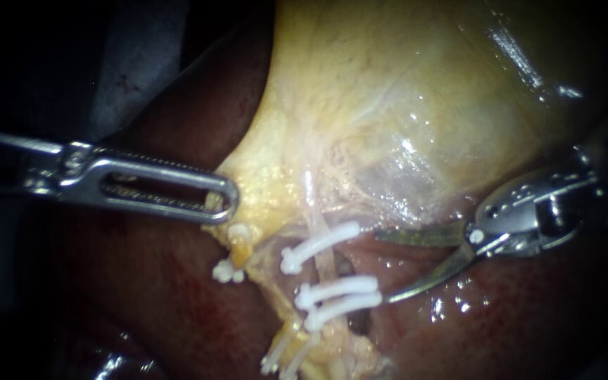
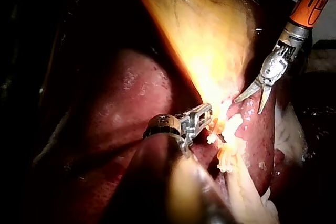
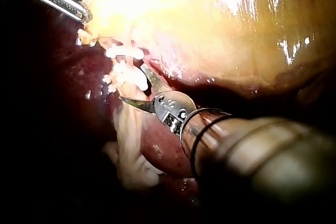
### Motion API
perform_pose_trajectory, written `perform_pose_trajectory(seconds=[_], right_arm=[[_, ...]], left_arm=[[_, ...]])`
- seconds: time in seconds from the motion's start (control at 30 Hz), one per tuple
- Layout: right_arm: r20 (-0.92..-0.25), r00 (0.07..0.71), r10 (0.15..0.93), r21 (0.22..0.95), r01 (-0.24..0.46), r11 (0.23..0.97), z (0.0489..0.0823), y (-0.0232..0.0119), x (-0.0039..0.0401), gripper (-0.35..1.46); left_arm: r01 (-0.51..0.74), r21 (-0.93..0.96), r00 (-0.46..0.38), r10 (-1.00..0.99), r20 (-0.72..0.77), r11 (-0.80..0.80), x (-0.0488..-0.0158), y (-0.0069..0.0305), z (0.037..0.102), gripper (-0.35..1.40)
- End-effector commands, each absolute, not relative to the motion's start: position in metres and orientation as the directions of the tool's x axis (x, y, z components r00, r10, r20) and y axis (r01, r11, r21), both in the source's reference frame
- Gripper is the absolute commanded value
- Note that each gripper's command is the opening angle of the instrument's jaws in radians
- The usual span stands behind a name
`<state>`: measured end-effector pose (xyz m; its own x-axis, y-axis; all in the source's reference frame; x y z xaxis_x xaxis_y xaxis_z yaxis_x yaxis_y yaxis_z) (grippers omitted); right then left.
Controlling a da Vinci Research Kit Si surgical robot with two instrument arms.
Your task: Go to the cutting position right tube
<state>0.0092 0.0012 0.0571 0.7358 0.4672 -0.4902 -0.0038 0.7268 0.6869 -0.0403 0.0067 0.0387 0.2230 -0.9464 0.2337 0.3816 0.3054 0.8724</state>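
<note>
The yellow gallbladder is held up at its lower edge by my left instrument, whose slotted jaws are shut on that tissue. Below it a pale right tube runs down, crossed by one white clip above and two clips below. My right instrument has curved blades, open, just right of the tube at the gap between the clips. Its lower blade tip lies against the lower clips' ends. The right wrist view shows the open blades beside the clipped tube.
Dark red liver lies below and to both sides. A short stump with a clip sits left of the tube, under my left instrument's jaws. More clips show lower down.
</note>
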Motion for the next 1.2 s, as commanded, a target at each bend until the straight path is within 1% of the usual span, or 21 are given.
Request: perform_pose_trajectory(seconds=[0.03, 0.17, 0.3, 0.53, 0.8, 1.03, 1.2], right_arm=[[-0.487, 0.739, 0.465, 0.687, -0.004, 0.726, 0.0572, 0.0011, 0.0094, 1.2], [-0.469, 0.746, 0.473, 0.703, -0.008, 0.711, 0.0576, 0.0008, 0.0101, 1.16], [-0.464, 0.755, 0.464, 0.705, -0.003, 0.709, 0.058, 0.0007, 0.0109, 1.13], [-0.463, 0.766, 0.446, 0.702, 0.01, 0.712, 0.0591, 0.0007, 0.0113, 1.08], [-0.464, 0.769, 0.439, 0.701, 0.017, 0.713, 0.0605, 0.0007, 0.0122, 1.06], [-0.464, 0.772, 0.436, 0.706, 0.025, 0.708, 0.061, 0.0006, 0.0137, 1.0], [-0.452, 0.777, 0.439, 0.717, 0.024, 0.696, 0.0613, 0.0004, 0.0149, 0.98]], left_arm=[[0.382, 0.872, 0.222, -0.946, 0.234, 0.306, -0.0403, 0.0067, 0.0386, -0.35], [0.381, 0.873, 0.219, -0.947, 0.234, 0.304, -0.0404, 0.0066, 0.0384, -0.35], [0.382, 0.873, 0.219, -0.947, 0.234, 0.304, -0.0403, 0.0065, 0.0383, -0.35], [0.382, 0.873, 0.219, -0.947, 0.234, 0.304, -0.0404, 0.0063, 0.0381, -0.35], [0.383, 0.873, 0.218, -0.948, 0.234, 0.303, -0.0405, 0.0062, 0.0379, -0.35], [0.384, 0.874, 0.215, -0.949, 0.228, 0.297, -0.0405, 0.0062, 0.0378, -0.35], [0.385, 0.874, 0.215, -0.95, 0.228, 0.297, -0.0405, 0.0061, 0.0378, -0.35]])
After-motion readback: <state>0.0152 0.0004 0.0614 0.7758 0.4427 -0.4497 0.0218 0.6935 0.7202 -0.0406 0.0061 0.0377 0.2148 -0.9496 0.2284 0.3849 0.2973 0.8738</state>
